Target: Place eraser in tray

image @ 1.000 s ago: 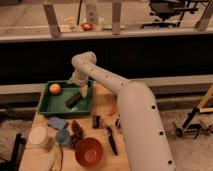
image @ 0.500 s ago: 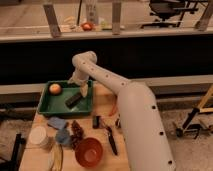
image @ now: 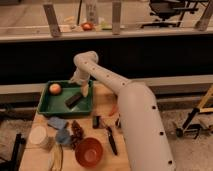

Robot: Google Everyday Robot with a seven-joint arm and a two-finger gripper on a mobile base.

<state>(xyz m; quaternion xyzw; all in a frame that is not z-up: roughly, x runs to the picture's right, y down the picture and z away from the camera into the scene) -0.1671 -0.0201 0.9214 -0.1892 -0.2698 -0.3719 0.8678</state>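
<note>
The green tray (image: 46, 106) sits at the back left of the wooden table. The eraser (image: 73, 100), a small dark block, lies inside the tray towards its right side, tilted diagonally. My gripper (image: 84, 91) hangs over the tray's right part, just above and to the right of the eraser, at the end of the white arm (image: 107, 80) that reaches in from the right. An orange round fruit (image: 55, 88) lies in the tray's back left corner.
In front of the tray stand a red-orange bowl (image: 89, 151), a black-handled knife (image: 110, 140), a small upright black object (image: 96, 121), blue crumpled items (image: 58, 123), a brown cluster (image: 76, 131) and a white round container (image: 39, 136). The arm's bulky white body (image: 142, 130) covers the table's right side.
The gripper has shifted very slightly over the tray's right side. The eraser lies in the same spot in the tray.
</note>
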